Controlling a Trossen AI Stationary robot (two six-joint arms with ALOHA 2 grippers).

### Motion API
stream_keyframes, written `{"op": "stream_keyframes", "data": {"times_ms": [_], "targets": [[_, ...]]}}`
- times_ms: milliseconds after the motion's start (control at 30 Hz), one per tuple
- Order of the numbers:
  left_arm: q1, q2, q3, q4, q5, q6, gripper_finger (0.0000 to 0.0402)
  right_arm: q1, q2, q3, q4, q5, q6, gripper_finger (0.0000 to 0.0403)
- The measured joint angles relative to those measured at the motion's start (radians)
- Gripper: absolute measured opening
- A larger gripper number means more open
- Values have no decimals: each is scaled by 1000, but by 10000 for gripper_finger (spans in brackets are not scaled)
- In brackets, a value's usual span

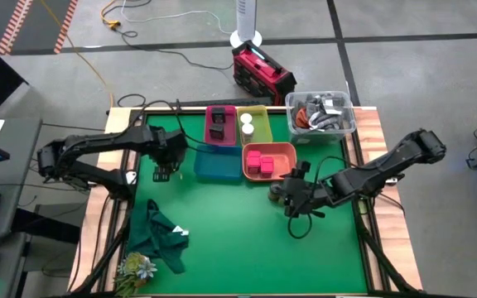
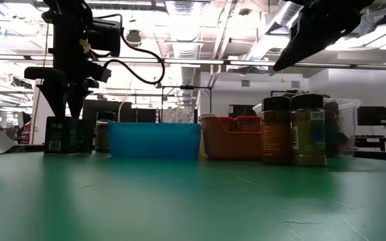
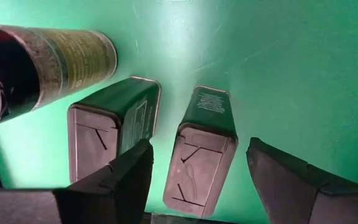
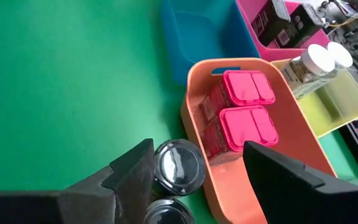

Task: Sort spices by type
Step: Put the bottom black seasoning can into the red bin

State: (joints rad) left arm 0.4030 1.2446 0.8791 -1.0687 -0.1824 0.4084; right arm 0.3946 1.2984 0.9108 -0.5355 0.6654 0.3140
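Note:
My left gripper is open and hovers over two dark boxy tins standing on the green mat. Its fingers straddle one tin from above without touching; the other tin and a dark round jar stand beside it. My right gripper is open above two dark round jars, whose lids show between its fingers. Magenta cubes lie in the orange tray, white-topped jars stand in the yellow-green tray, and two tins sit in the pink tray.
An empty blue tray lies between the two grippers. The clear bin of cables sits at the far right corner. A green cloth and flowers lie at the near left. Bare green mat spreads across the near middle.

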Motion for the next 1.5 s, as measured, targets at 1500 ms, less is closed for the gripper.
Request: {"op": "stream_keyframes", "data": {"times_ms": [1500], "targets": [[-33, 1, -147, 32, -17, 224, 247, 15, -8, 0, 21, 44, 28, 273]]}}
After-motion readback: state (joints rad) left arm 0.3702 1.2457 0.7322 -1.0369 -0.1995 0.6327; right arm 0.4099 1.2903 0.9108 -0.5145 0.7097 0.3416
